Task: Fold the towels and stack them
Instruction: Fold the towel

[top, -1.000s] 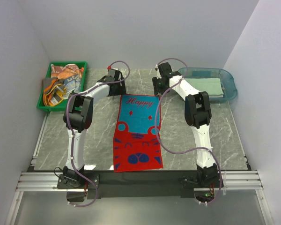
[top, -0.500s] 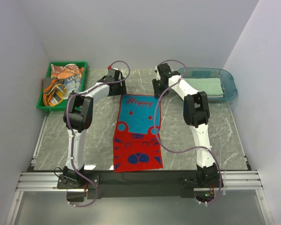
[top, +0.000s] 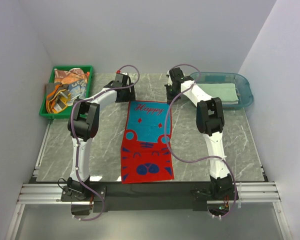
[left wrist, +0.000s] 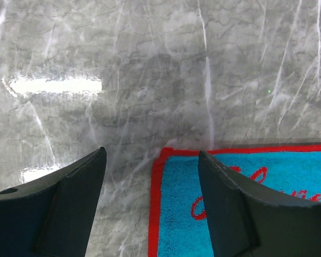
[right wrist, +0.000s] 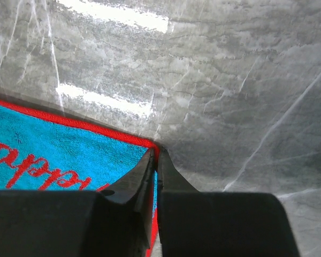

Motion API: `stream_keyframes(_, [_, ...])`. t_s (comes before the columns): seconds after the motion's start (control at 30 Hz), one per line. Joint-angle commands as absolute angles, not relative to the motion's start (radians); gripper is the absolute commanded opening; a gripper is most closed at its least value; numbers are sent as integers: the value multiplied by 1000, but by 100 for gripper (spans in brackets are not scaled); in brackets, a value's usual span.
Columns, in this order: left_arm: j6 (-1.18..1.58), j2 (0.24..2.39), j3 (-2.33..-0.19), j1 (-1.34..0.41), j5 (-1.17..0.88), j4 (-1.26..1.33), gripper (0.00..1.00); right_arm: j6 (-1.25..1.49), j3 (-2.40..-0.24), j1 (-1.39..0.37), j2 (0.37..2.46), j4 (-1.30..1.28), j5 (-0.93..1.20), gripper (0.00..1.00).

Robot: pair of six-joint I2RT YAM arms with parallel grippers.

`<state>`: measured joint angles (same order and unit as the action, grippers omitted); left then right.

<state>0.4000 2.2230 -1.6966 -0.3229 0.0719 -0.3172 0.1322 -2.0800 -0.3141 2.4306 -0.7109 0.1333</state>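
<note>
Your red towel (top: 146, 142) lies unfolded (more towels (top: 65, 87) wait in the green tray (top: 72, 67)); right jaws clench its corner, left jaws released.

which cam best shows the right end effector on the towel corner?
Right wrist: the right end effector is shut on the corner of the red towel, close up. Top external shows it small, tips hidden. Left wrist shows only the opposite corner.

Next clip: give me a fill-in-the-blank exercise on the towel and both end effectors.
The flat red-and-blue cloth towel bears the word ____.
The left end effector straddles its far-left corner, jaws ____.
The right end effector is ____ on its far-right corner.
The green plastic tray of crumpled towels sits at the grey marble table's far ____ corner.
Missing: Happy; open; shut; left.
</note>
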Motion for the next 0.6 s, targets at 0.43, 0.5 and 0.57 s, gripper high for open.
stream_keyframes(0.43, [200,2324,-1753,-319,-55,-302,59,137,-2000,-316,2405,-698,143,2])
stream_keyframes(0.5, [180,2335,-1772,-314,-92,-317,57,135,-1993,-316,2398,-696,143,2])
stream_keyframes(0.57, [169,2336,-1770,-304,-153,-330,56,135,-1977,-316,2385,-690,141,2])
